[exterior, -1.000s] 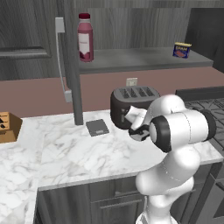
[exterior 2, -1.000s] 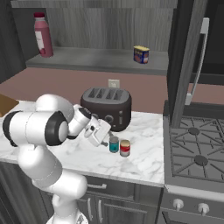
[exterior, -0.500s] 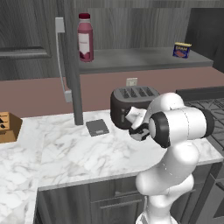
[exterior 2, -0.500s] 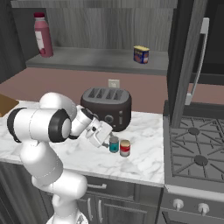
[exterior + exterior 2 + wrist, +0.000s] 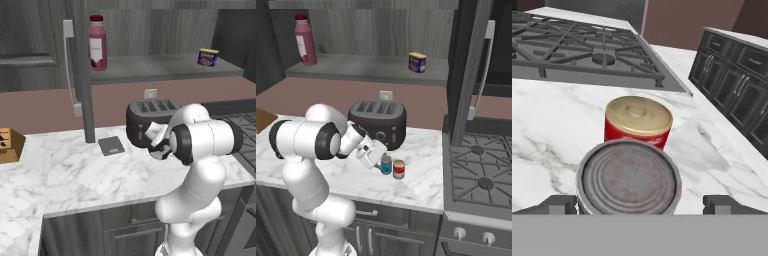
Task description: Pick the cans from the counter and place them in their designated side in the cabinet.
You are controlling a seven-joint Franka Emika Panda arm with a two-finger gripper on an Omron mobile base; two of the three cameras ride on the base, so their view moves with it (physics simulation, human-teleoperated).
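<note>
The gripper stands wide open, holding nothing, its tips either side of the teal can. Two cans stand upright on the counter: the teal one nearest, the red can just behind it.

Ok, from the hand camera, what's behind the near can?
The red can stands right behind the near can, with stove grates beyond. Its lower body is covered, so contact between them can't be told.

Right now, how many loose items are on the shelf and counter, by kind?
Cans: 2, teal can and red can
Bottle: 1
Blue tin: 1
Toaster: 1
Wooden block: 1
Flat grey item: 1
Total: 7
</note>
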